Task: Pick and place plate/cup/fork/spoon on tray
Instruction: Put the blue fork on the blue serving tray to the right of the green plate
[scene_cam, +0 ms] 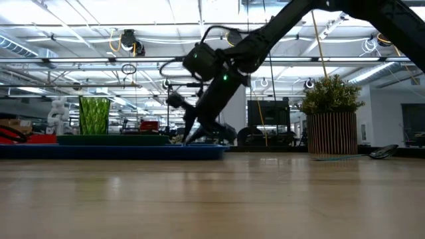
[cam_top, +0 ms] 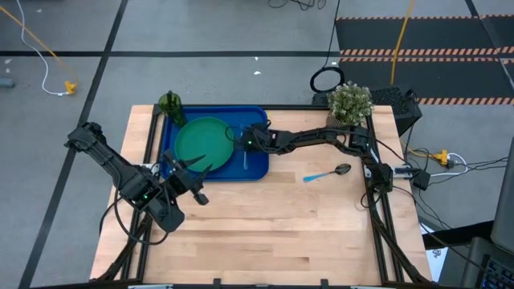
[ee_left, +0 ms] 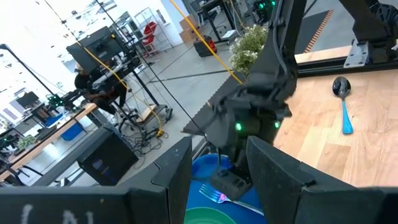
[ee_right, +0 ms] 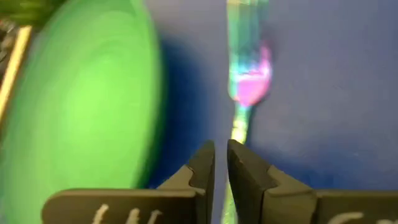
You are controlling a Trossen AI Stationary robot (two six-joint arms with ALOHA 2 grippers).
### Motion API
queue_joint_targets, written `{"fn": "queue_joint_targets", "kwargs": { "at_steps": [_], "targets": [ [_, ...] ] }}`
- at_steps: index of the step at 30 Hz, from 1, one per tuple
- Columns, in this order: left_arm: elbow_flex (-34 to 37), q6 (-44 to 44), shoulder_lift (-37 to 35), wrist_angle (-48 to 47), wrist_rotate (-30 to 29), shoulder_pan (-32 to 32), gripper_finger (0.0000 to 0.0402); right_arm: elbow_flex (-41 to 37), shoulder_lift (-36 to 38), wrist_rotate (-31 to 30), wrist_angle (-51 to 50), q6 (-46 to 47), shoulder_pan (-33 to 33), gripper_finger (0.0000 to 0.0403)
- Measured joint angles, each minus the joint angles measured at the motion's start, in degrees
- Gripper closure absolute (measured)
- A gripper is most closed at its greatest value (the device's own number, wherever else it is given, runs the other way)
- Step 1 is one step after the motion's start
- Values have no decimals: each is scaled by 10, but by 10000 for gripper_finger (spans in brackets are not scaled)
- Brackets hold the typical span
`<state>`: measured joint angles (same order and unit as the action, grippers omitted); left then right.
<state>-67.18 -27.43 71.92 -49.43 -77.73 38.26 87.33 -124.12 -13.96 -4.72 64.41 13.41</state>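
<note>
Blue tray (cam_top: pixel 259 165), table's 11 o'clock: holds plate (cam_top: pixel 202 141), cup (cam_top: pixel 170 104), fork (cam_top: pixel 245 157). Right gripper (cam_top: pixel 241 140) nearly closed above fork, seemingly released. Spoon (cam_top: pixel 328 172) outstanding, 3 o'clock of tray. Left gripper (cam_top: pixel 186 170) spread, idle.

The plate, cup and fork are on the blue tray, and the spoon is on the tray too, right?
Not quite. The spoon lies on the bare wooden table, away from the tray; the high view shows it. The plate, cup and fork are on the tray.

Right gripper (cam_top: pixel 243 141) reaches far leftward, nearly closed; left gripper (cam_top: pixel 193 164) hangs spread.
</note>
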Motion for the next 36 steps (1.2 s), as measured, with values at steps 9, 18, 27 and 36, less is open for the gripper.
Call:
{"fn": "queue_joint_targets", "kwargs": {
  "at_steps": [9, 18, 27, 36],
  "targets": [
    [0, -3, 0, 0, 17, 0, 245, 0, 81, 86, -52, -197, 3, 367],
    [0, -1, 0, -1, 32, 0, 245, 0, 81, 196, -139, -456, -15, 367],
    [0, -2, 0, -1, 33, 0, 245, -57, 79, 141, -52, -531, -40, 388],
    [0, -1, 0, -1, 33, 0, 245, -124, 79, 141, 19, -553, -44, 402]
  ]
}}
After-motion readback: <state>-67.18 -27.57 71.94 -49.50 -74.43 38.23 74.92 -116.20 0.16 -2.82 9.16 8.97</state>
